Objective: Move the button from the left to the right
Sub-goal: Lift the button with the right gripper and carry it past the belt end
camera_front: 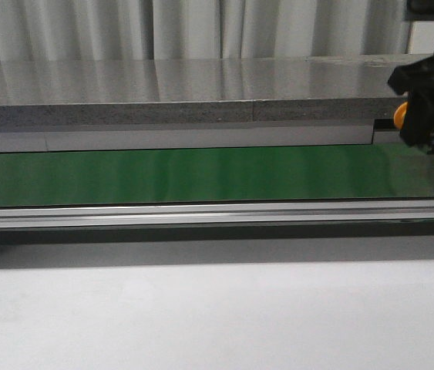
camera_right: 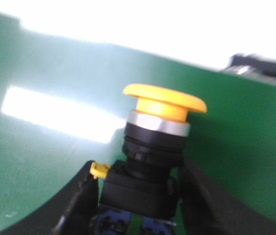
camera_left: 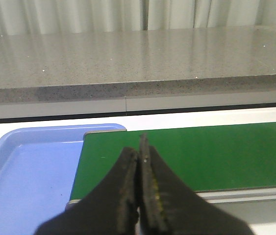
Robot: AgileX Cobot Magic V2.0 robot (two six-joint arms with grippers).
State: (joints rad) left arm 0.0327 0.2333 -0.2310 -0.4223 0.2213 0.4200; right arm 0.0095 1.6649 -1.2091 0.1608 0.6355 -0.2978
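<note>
Button: the button sits between the fingers of my right hand, its black body clamped at both sides, yellow-orange mushroom head and silver collar standing clear of the fingers.
Button, front view: only a sliver of the orange head shows at the edge of my right hand, at the far right end, raised over the belt.
Right hand: clenched on the button; a small yellow tab shows beside one finger.
Left hand: my left hand has its fingers pressed together with nothing between them, tips pointing level toward the belt.
Belt: the green belt runs across the front view, glossy, with a metal rail along its near edge.
Tray: a blue tray lies just beside the belt's end by my left hand.
Counter: a grey speckled counter stands behind the belt, pale curtains beyond it.
</note>
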